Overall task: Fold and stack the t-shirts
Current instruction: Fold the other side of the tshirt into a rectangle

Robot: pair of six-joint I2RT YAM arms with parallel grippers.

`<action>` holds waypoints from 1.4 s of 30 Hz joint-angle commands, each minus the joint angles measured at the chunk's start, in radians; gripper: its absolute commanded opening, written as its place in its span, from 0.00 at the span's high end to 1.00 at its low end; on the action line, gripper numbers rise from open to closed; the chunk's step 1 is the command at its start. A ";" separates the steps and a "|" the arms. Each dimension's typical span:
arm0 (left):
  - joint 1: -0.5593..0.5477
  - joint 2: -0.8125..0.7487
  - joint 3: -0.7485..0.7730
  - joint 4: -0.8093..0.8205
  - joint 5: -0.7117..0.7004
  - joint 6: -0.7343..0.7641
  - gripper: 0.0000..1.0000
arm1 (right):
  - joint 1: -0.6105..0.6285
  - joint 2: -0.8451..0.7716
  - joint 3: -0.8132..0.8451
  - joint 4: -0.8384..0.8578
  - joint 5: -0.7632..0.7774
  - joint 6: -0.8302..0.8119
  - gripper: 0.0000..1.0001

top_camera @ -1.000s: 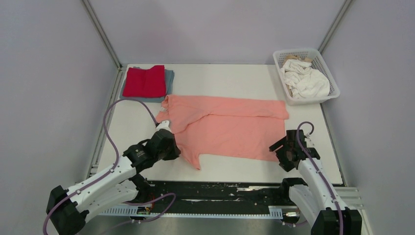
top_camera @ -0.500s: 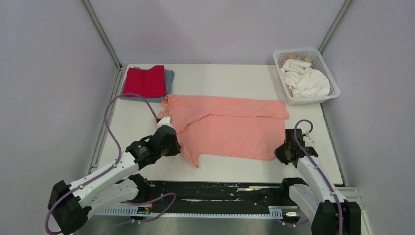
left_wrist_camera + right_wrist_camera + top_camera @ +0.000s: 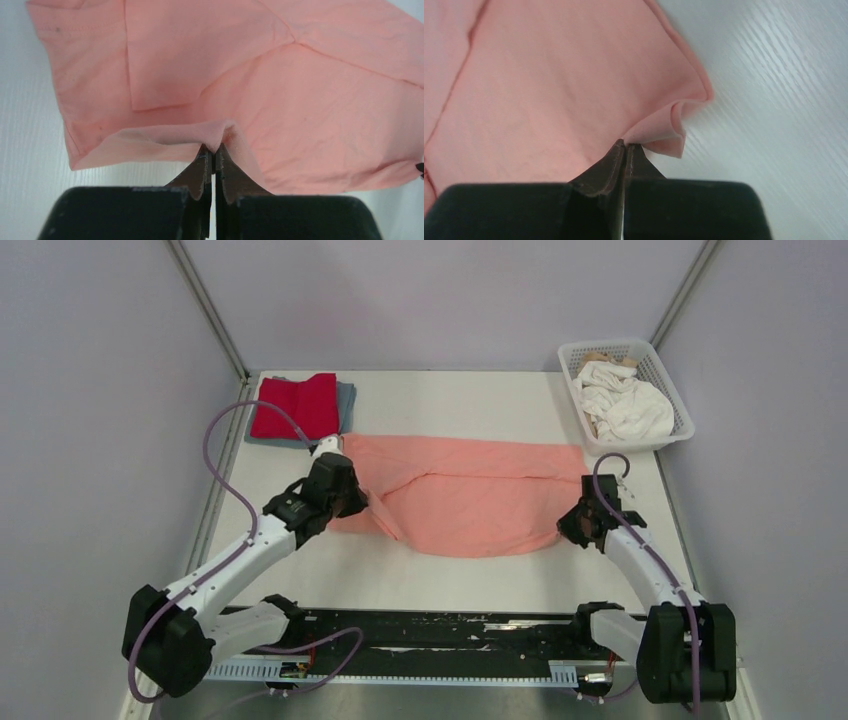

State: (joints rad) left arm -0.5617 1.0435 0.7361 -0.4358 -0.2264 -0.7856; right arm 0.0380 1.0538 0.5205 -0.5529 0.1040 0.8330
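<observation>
The salmon-pink t-shirt [image 3: 470,500] lies spread across the middle of the table, its near edge lifted and sagging in a curve between my two grippers. At the shirt's near left edge, my left gripper [image 3: 362,502] is shut on a pinch of pink cloth [image 3: 222,132]; its tips [image 3: 215,148] meet. My right gripper [image 3: 572,522] is shut on the shirt's near right corner [image 3: 669,132], its tips [image 3: 625,144] pressed together. A folded red t-shirt [image 3: 295,405] rests on a grey-blue one [image 3: 346,400] at the far left.
A white mesh basket [image 3: 612,344] at the far right corner holds crumpled white t-shirts [image 3: 625,405]. The white table [image 3: 450,400] is walled by grey panels on the left, back and right. A black rail [image 3: 440,630] runs along the near edge.
My right gripper closed on the shirt's near right corner. Both grippers then moved toward the far side, lifting the near hem over the shirt; the visible pink area is narrower.
</observation>
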 commanded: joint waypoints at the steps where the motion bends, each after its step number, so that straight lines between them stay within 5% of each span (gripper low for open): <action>1: 0.065 0.091 0.117 0.062 -0.011 0.043 1.00 | -0.002 0.099 0.118 0.130 -0.018 -0.049 1.00; 19: 0.273 0.482 0.388 0.068 0.044 0.071 1.00 | -0.004 0.365 0.332 0.249 0.071 -0.049 1.00; 36: 0.319 0.692 0.561 0.029 0.031 0.066 1.00 | -0.007 0.493 0.422 0.288 0.155 -0.041 0.89; 38: 0.321 0.743 0.619 -0.038 0.000 0.054 0.93 | -0.008 0.518 0.440 0.291 0.165 -0.030 0.84; 39: 0.321 0.756 0.649 -0.081 -0.011 0.053 0.74 | -0.009 0.525 0.448 0.292 0.172 -0.026 0.77; 42: 0.323 0.768 0.666 -0.118 -0.038 0.049 0.49 | -0.011 0.510 0.457 0.294 0.221 -0.009 0.52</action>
State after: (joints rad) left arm -0.2474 1.8027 1.3540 -0.4629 -0.2028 -0.7227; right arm 0.0360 1.5780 0.9291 -0.3077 0.2390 0.8047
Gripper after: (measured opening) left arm 0.394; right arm 0.338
